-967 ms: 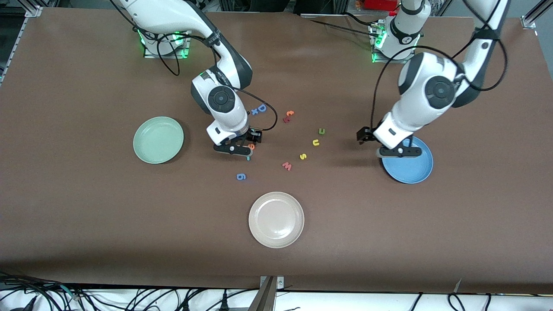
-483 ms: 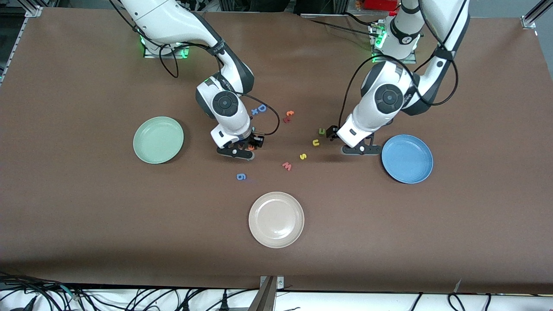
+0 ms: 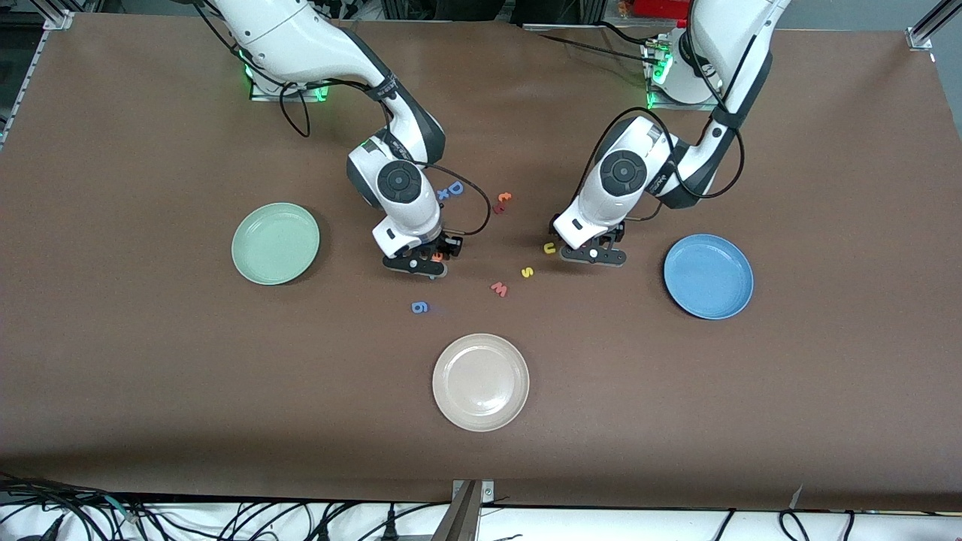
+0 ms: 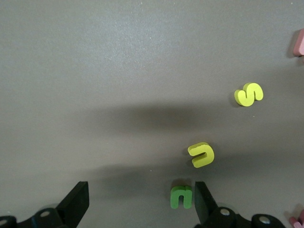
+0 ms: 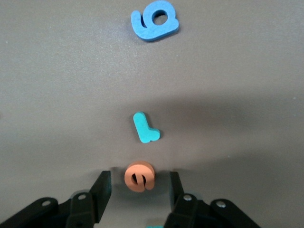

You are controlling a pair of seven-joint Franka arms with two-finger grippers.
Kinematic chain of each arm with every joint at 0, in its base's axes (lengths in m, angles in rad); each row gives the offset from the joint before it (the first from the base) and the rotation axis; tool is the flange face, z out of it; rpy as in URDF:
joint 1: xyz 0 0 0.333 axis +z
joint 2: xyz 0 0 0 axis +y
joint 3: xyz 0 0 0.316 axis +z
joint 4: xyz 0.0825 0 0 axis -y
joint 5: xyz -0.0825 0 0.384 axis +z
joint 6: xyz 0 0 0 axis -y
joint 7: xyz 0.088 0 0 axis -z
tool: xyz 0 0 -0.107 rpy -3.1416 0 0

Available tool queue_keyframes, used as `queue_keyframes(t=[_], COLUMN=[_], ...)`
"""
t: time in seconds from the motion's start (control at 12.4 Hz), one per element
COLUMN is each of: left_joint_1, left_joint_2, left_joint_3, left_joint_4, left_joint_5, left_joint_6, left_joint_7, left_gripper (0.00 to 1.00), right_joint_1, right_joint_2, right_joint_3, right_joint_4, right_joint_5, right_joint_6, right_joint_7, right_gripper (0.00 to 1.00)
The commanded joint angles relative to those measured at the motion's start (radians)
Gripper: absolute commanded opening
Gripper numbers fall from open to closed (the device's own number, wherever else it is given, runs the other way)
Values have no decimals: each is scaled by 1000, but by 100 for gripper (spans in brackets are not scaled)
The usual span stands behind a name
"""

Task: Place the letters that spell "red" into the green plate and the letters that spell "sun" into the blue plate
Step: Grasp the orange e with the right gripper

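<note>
White arms, dark grey joints, black cables, green base lights.

Matt foam letters on a dull brown table

The table (image 3: 150,391) has a matt, faintly grainy brown top. The orange "e" (image 5: 139,176), teal "r" (image 5: 145,128), blue "g" (image 5: 155,20), yellow "s" (image 4: 248,94), yellow "u" (image 4: 202,155) and green "n" (image 4: 181,196) look like soft, unshiny foam with cut edges. The green plate (image 3: 275,243), blue plate (image 3: 708,276) and cream plate (image 3: 480,382) look smooth with a low sheen. Both arms wear glossy white plastic shells.

green plate (image 3: 275,243), blue plate (image 3: 708,276), scattered letters between
</note>
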Motion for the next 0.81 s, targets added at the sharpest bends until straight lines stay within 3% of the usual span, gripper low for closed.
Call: queue_keyframes(t=[0.0, 0.08, 0.24, 0.32, 0.56, 0.73], left_joint_1=[-7, -10, -44, -47, -52, -50], left_joint_2=[-13, -13, -20, -37, -104, -169], left_joint_3=[11, 14, 26, 32, 36, 31], left_joint_4=[-6, -5, -14, -21, -95, -180], left_joint_5=[32, 32, 32, 34, 35, 183], left_joint_6=[13, 10, 13, 14, 23, 54], left_joint_7=[-40, -40, -32, -22, -18, 24], left_gripper=[98, 99, 99, 99, 99, 99], right_joint_1=[13, 13, 13, 12, 7, 5], right_joint_2=[18, 18, 18, 18, 5, -19], right_joint_3=[-10, -12, -12, -12, -18, -24], right_joint_4=[13, 11, 11, 11, 13, 14], right_joint_5=[-34, -36, -54, -57, -59, -59], right_joint_6=[20, 20, 19, 17, 8, -32], right_joint_7=[24, 24, 24, 24, 19, 7], right_gripper=[54, 48, 26, 21, 19, 19])
